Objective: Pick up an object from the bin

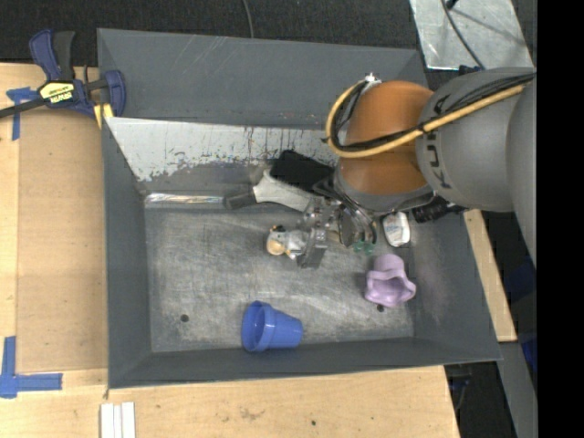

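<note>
Here, the grey bin (128, 272) is entered from three o'clock by the arm. Its gripper (319, 235) is held low near the floor's centre, and whether it is open or closed cannot be told. A purple lump (390, 281) is seen at its four o'clock, a blue cup (269, 327) at seven. Just beside it, at nine o'clock, a small pale figure (278, 242) lies.

The grey bin (196, 276) holds a blue cup (269, 328), lilac lump (390, 281), brush (272, 190) and small figure (277, 242).

Bin (123, 272): 1 blue cup (270, 328) below-L of gripper (312, 249), 1 lilac obj (390, 281) lower-R, 1 black-headed brush (278, 182) just above, 1 sm. white-yellow figure (278, 243) just L, 1 white obj (396, 231) R.
</note>
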Controlling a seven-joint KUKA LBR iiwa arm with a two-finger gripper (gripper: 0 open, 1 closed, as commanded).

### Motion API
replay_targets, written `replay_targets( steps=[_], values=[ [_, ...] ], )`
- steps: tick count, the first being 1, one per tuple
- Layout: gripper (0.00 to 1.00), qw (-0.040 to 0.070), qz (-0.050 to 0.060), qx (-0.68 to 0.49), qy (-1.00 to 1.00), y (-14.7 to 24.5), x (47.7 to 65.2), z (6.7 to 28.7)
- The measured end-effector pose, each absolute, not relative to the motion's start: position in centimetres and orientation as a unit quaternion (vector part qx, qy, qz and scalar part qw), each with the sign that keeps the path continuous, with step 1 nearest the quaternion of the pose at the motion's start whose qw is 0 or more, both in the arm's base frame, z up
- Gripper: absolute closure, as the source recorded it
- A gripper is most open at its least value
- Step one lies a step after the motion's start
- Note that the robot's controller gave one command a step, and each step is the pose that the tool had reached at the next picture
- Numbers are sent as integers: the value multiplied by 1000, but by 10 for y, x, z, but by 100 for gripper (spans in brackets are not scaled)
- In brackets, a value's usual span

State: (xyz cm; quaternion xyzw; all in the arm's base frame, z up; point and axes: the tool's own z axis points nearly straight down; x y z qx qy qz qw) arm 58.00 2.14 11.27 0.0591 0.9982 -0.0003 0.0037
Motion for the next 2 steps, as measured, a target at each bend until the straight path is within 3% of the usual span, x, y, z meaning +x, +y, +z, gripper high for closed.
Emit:
replay_targets(
  steps=[1,2],
  values=[
    [100,-4,0,57,998,29,569,143],
    [100,0,0,79,997,20,575,203]
  ],
)
